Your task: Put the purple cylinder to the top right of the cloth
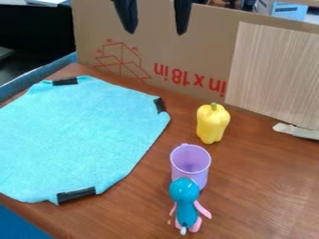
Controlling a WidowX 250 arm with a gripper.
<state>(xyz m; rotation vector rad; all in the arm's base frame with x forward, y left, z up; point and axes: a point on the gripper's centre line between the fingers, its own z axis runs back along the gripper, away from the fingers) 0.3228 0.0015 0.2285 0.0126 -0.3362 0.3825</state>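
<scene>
Purple cup (190, 161), just one, stands on the surface (249, 191) right of the blue cloth (72, 135). The claw (154, 33) hangs high beyond the cloth, fingers apart, before one cardboard panel (143, 56) with upside-down red print. Outward, right of the cloth: one yellow bell pepper (212, 124), then the cup, its base partly hidden by one blue-and-pink toy figure (185, 191). Three black strips (76, 194) edge the cloth.
</scene>
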